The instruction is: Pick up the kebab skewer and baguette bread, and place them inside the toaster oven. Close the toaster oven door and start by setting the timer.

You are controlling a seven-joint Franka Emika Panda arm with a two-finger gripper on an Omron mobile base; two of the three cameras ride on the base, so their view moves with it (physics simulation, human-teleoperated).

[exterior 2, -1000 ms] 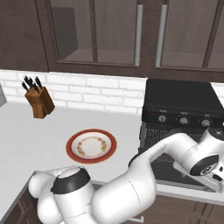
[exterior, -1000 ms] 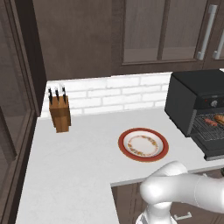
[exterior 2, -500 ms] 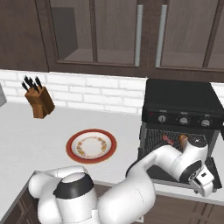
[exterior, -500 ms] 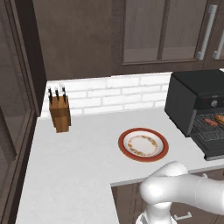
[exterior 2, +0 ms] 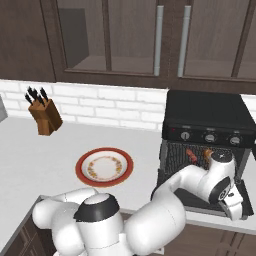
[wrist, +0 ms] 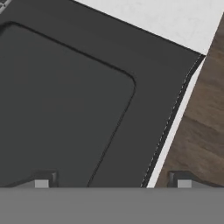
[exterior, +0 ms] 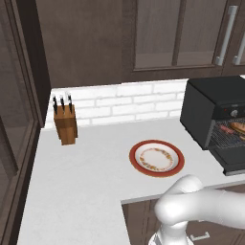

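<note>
The black toaster oven [exterior 2: 205, 112] [exterior: 210, 110] stands open at the counter's right end. Its door [exterior 2: 197, 201] [exterior: 235, 163] [wrist: 65, 100] lies folded down flat. On the wire rack inside, the kebab skewer [exterior 2: 191, 154] shows red and orange chunks. The arm covers most of the baguette bread; a golden-brown piece of food [exterior: 238, 127] lies on the rack. My gripper [exterior 2: 239, 210] [wrist: 113, 183] hangs open and empty just above the door's front edge. Three silver dials [exterior 2: 210, 137] sit on the control strip; I cannot tell which is the timer.
A red-rimmed plate [exterior: 156, 158] [exterior 2: 104, 166] lies mid-counter with nothing on it. A wooden knife block [exterior: 65, 123] [exterior 2: 45, 117] stands at the back left by the brick wall. Wall cabinets hang above. The counter's front edge and wood cabinet fronts [wrist: 197, 144] lie beyond the door.
My hand has dropped and shifted from beside the oven's right front to just over the lowered door's front edge. The jaws stayed open. The oven's wire rack, with the food on it, slid deeper inside; nothing else on the counter moved.
</note>
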